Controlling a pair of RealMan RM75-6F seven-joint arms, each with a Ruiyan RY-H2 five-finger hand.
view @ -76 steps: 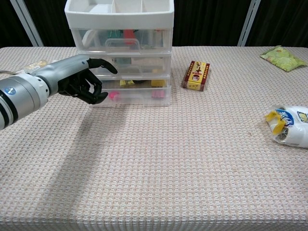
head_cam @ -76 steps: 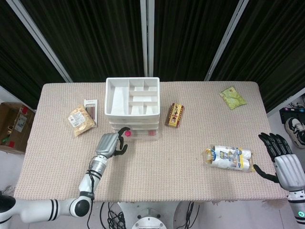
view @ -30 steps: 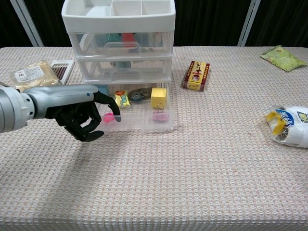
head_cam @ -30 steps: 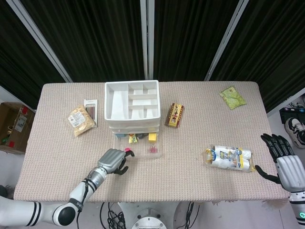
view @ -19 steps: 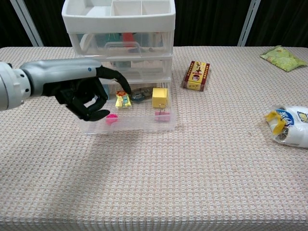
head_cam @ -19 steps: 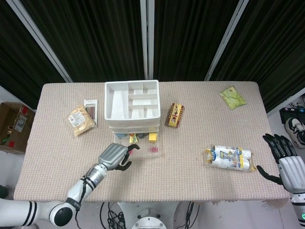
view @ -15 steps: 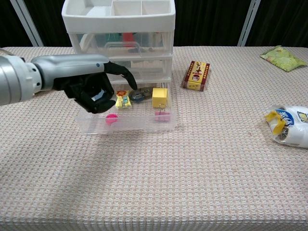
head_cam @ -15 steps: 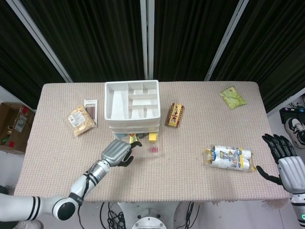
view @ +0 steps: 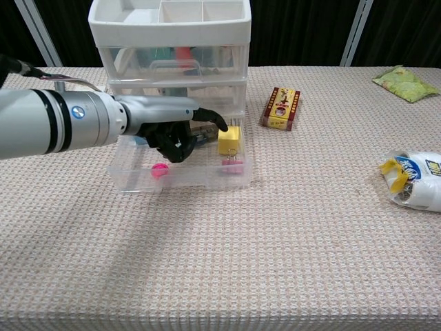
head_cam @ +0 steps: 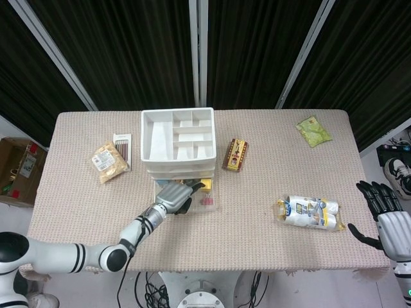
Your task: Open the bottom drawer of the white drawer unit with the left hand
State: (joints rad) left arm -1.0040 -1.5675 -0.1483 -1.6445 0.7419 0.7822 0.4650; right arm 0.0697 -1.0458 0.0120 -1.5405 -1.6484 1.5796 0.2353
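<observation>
The white drawer unit [head_cam: 177, 142] [view: 171, 62] stands at the back middle of the table. Its clear bottom drawer [head_cam: 209, 204] [view: 179, 182] is pulled out toward me. Inside lie a yellow block [view: 229, 138], a pink clip [view: 231, 166] and a small pink piece [view: 160, 170]. My left hand [head_cam: 174, 197] [view: 172, 136] hovers over the drawer's inside with fingers curled in and one digit stretched toward the yellow block; it hides other small items beneath. My right hand [head_cam: 385, 215] stays by the table's right edge, fingers spread, holding nothing.
A red-and-yellow snack box [head_cam: 236, 154] [view: 281, 107] lies right of the unit. A green packet [head_cam: 313, 131] [view: 402, 83] is at the back right, a wrapped roll pack [head_cam: 309, 212] [view: 417, 181] at the right. A beige bag [head_cam: 108, 161] and a stick box [head_cam: 122, 144] lie left.
The bottom drawer has slid out from shut to open. My left hand then left its front wall and moved right, over the drawer's contents. The right hand barely moved.
</observation>
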